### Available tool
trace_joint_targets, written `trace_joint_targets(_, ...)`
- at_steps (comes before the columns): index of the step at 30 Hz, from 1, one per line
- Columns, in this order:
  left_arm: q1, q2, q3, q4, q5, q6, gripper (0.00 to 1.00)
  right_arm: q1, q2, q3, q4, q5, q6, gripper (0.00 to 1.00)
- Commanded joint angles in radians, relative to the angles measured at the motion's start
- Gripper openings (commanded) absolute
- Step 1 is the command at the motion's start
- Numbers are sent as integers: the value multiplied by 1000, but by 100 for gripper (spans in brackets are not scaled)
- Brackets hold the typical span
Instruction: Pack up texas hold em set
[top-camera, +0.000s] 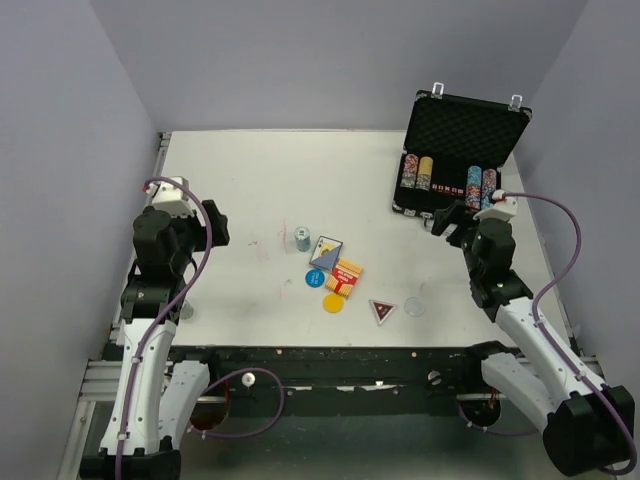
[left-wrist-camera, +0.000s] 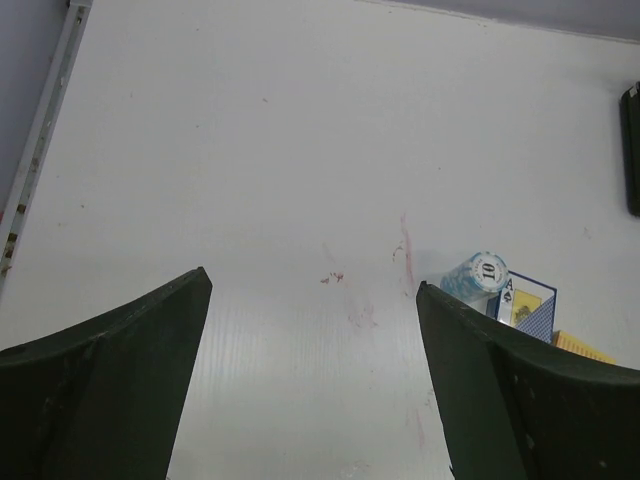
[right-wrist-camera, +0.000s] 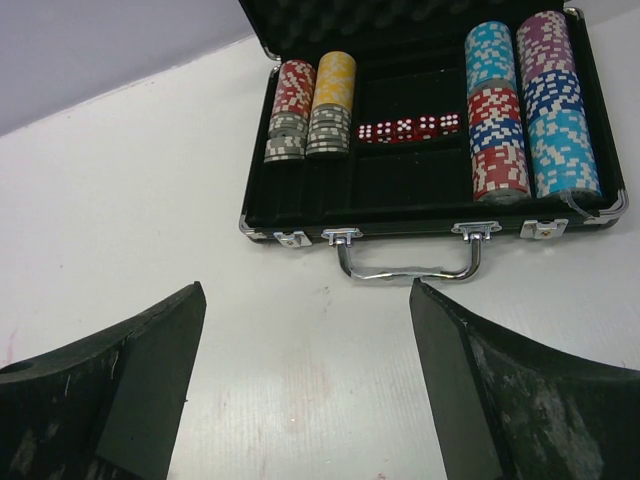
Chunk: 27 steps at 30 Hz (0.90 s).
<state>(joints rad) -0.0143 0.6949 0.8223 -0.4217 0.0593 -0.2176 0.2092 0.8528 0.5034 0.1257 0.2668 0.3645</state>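
While both arms hang above the white table (top-camera: 250, 180), we see the left gripper (left-wrist-camera: 310, 290) spread wide, holding nothing, with only bare tabletop between its dark fingers. The right gripper (right-wrist-camera: 305, 295) is just as wide open and also empty.

We find the black briefcase (right-wrist-camera: 400, 218) at the far right corner of the table, its foam-lined lid standing up against the back wall. It lies directly ahead of the right gripper, with its silver handle (right-wrist-camera: 410, 262) turned toward the fingers and not touching them. Inside the case, two short rows of chips (right-wrist-camera: 310, 105) fill the left side and two longer rows (right-wrist-camera: 525, 110) fill the right side. A line of red dice (right-wrist-camera: 408, 128) lies in the middle.

The loose pieces lie near the middle of the table, between the two arms. A small stack of pale blue chips (left-wrist-camera: 475, 275) stands just beside a blue card deck (left-wrist-camera: 528, 308). An orange card deck (top-camera: 344, 277) touches the blue one on its near side. Near them lie a blue disc (top-camera: 314, 277), a yellow disc (top-camera: 333, 302), a triangular button (top-camera: 382, 311) and a pale round disc (top-camera: 415, 307). These pieces are well apart from the case.
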Motion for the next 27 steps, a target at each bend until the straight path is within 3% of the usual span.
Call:
trace_joint_targets(1, -1, 5, -15, 0, -24, -11, 99, -2, 2, 15, 20, -21, -15, 91)
trace_joint_targets(5, -1, 21, -26, -25, -52, -15, 99, -2, -3, 12, 20, -28, -25, 91)
trace_joint_targets(10, 5, 55, -35, -121, -186, -132, 99, -2, -29, 15, 2, -24, -30, 92)
trace_joint_targets(19, 284, 94, -101, -244, -61, -281, 99, -4, -90, -11, 8, -20, -21, 92)
trace_joint_targets(23, 373, 135, -121, -273, -76, -322, 99, -2, -95, -11, 9, -31, -19, 92)
trace_joint_targets(27, 410, 189, -111, -330, -196, -361, 99, -2, -98, -14, 11, -21, -18, 92)
